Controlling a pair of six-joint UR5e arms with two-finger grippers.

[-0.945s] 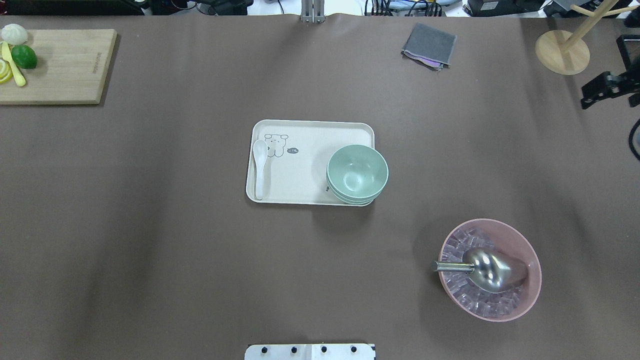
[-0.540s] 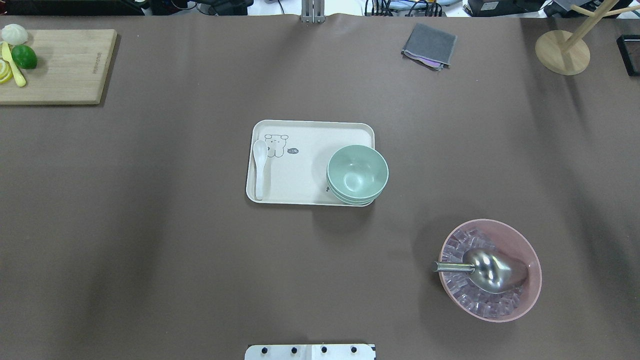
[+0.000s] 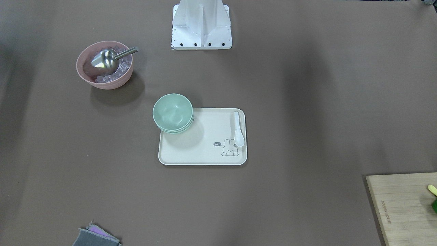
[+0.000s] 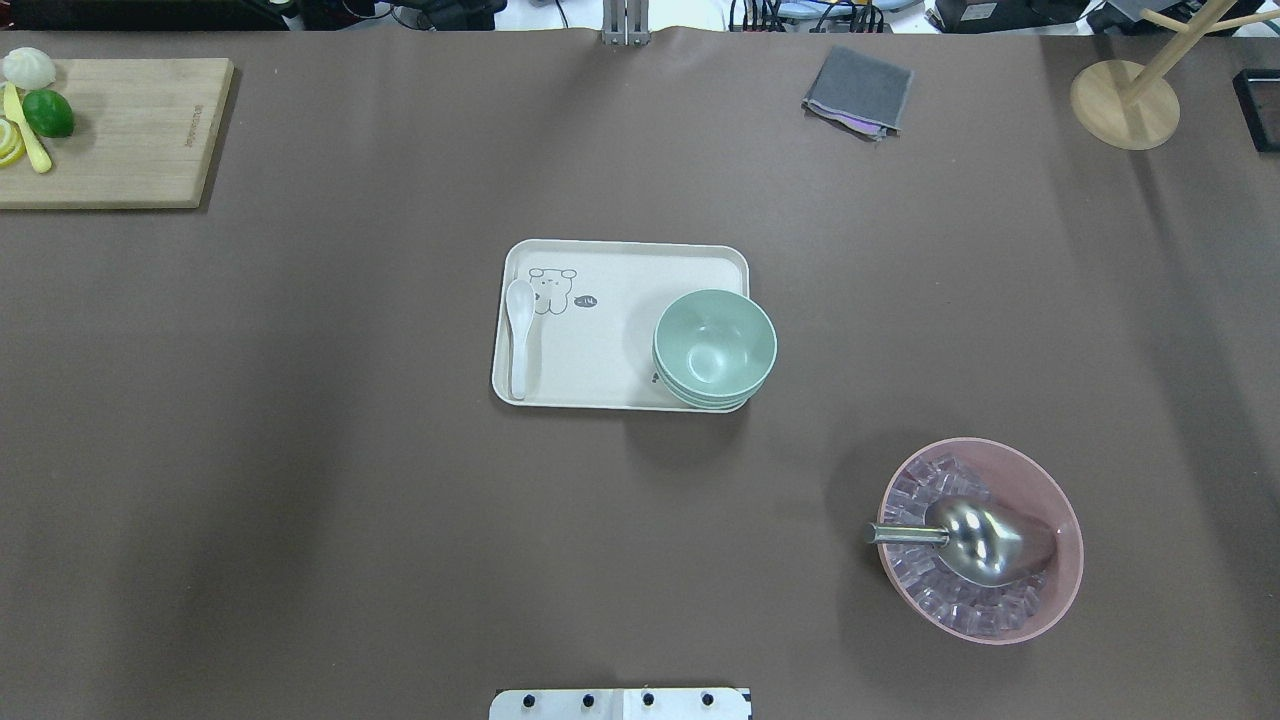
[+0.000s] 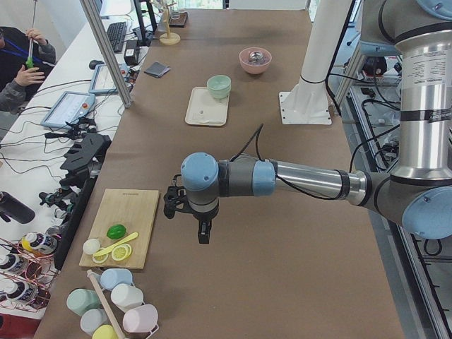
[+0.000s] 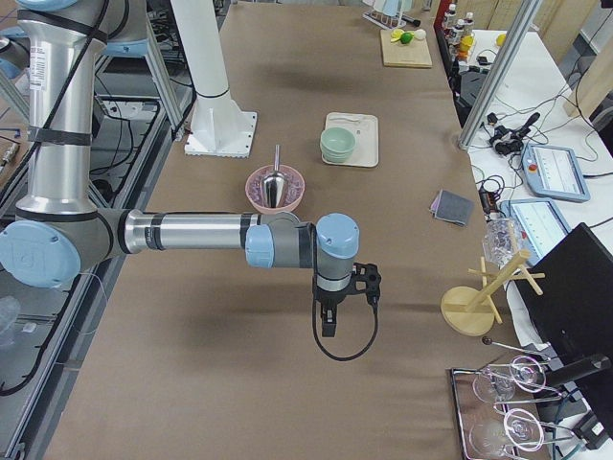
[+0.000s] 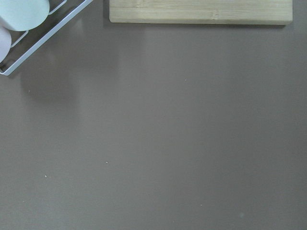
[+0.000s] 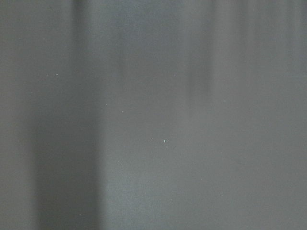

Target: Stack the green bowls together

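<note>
Right gripper has left the overhead edge; green bowls sit nested, well apart from it. Stacking looks done. Can't tell whether it or left gripper is clenched or released.

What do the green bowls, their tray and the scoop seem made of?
Green bowls: likely matte plastic; even mint colour, only soft highlights.
Tray: cream matte plastic or fibre composite, cannot tell which; dull surface with printed cartoon.
Scoop: polished metal; mirror-like reflections.
</note>
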